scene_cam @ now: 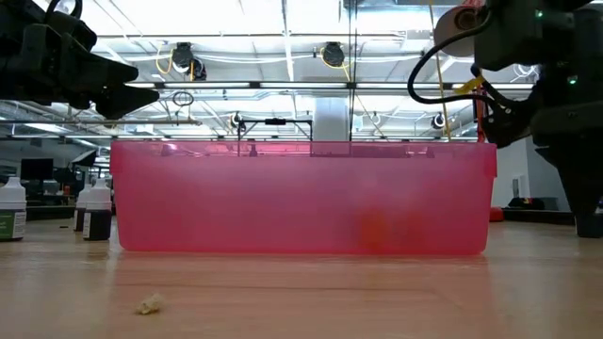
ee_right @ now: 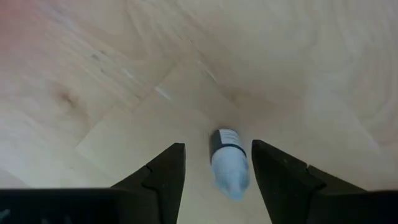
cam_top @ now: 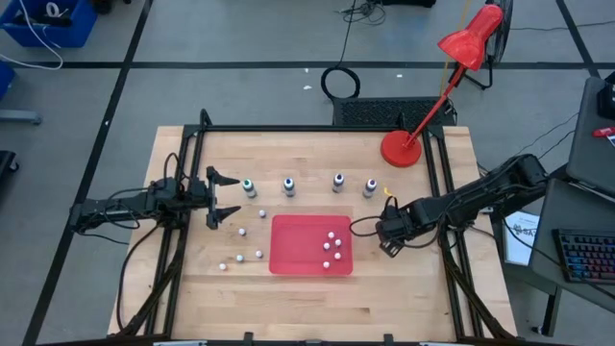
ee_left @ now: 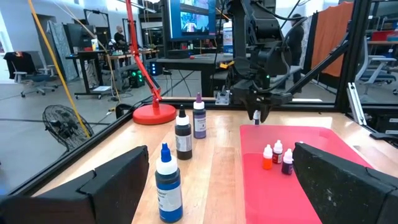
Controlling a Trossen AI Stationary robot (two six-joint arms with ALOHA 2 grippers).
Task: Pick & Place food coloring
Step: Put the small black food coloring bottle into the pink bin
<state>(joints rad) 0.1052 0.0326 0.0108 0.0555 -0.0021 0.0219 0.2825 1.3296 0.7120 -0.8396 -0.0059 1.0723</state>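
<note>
Four food coloring bottles stand upright in a row on the wooden table: green-topped (cam_top: 249,187), blue (cam_top: 288,185), grey (cam_top: 338,182) and purple (cam_top: 370,187). My left gripper (cam_top: 228,197) hovers open just left of this row. In its wrist view the blue bottle (ee_left: 168,186) stands ahead between its fingers. My right gripper (cam_top: 389,240) points down at the table right of the red tray (cam_top: 288,252). It is open, with one small white-capped bottle (ee_right: 228,163) between its fingers (ee_right: 163,171); a gap shows on both sides. That bottle is hidden in the high view.
Several tiny bottles sit in the red tray (ee_left: 261,140), and more stand on the table left of it, one of them (cam_top: 240,231) near my left gripper. A red desk lamp base (cam_top: 401,149) stands at the far right. Black frame rails (cam_top: 183,173) run along both table sides.
</note>
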